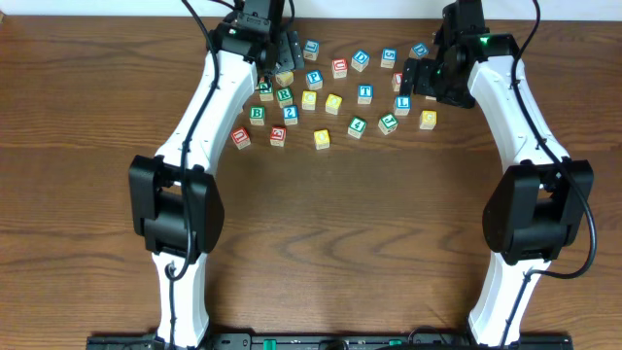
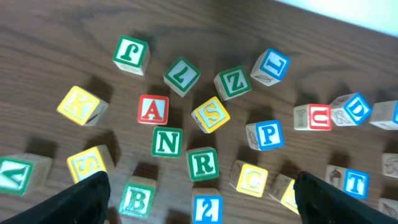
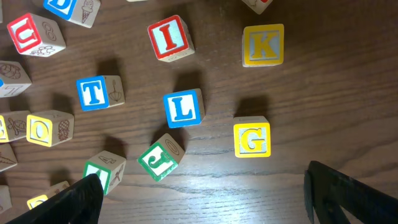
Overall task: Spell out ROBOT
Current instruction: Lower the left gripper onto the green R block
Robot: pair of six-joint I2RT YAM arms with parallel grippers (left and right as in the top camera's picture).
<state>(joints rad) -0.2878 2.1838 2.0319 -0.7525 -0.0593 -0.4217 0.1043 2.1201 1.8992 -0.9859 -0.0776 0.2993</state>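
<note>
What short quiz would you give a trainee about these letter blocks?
1. True or false: in the left wrist view, the R block is green.
2. In the right wrist view, which colour is the T block? A red, B blue, C yellow.
3. Fill in: in the right wrist view, the yellow block straight above the G block shows the letter ___.
Key: 1 true; 2 B; 3 K.
</note>
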